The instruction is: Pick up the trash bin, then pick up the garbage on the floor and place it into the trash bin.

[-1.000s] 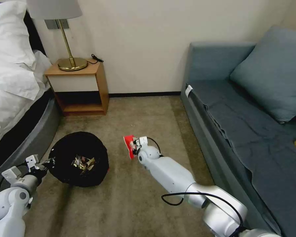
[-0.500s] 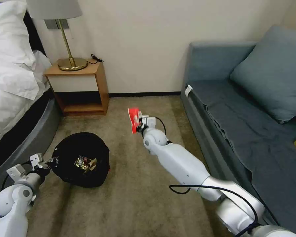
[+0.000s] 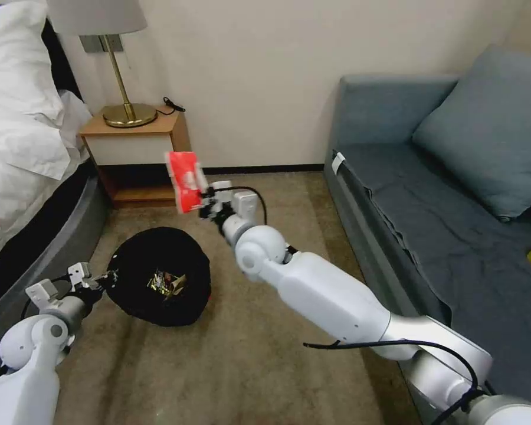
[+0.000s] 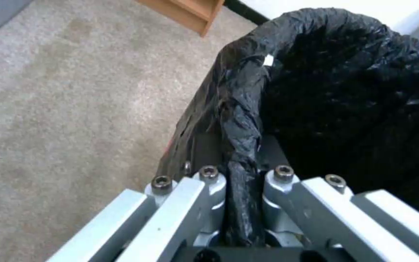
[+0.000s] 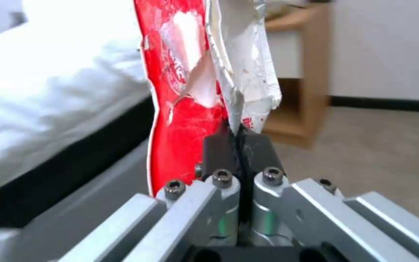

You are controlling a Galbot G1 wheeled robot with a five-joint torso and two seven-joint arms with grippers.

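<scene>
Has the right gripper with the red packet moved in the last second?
Yes. The right gripper, shut on the red-and-white packet, has swung left and up, toward the nightstand, and is now above the trash bin.

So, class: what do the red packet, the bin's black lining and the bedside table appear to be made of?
Red packet in the right pincer: glossy printed foil-plastic film, silvery inside where torn.
Black lining gripped by the left pincer: thin crinkled plastic, shiny folds.
Bedside table: likely wood or veneer, matte brown.
</scene>
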